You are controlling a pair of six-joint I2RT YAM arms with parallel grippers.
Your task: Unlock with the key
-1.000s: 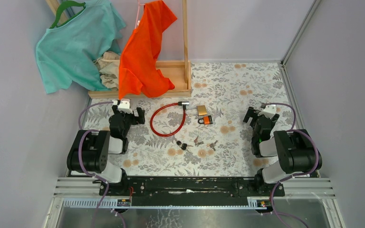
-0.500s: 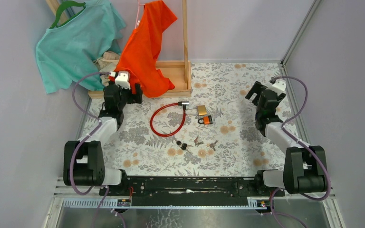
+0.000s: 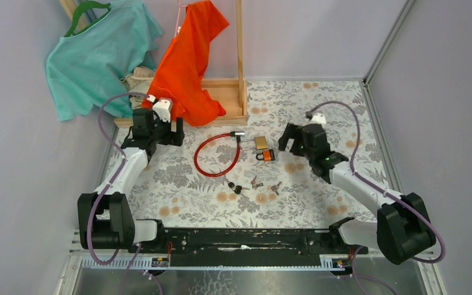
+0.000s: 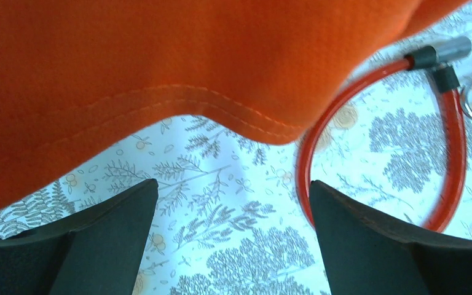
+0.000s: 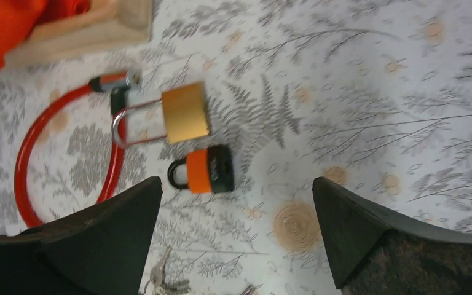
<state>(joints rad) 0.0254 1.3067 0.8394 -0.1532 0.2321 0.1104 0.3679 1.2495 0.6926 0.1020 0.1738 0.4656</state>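
Near the orange padlock (image 3: 267, 155) hovers the right pincer (image 3: 290, 142), jaws spread.

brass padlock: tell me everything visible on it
The brass padlock has a squarish gold-coloured metal body and a long silver shackle with both legs seated in the body, so it looks locked. It lies flat on the floral tablecloth, shackle pointing at the black end of the red cable lock and overlapping it; whether it is threaded through is unclear. The orange padlock lies beside it, apart.
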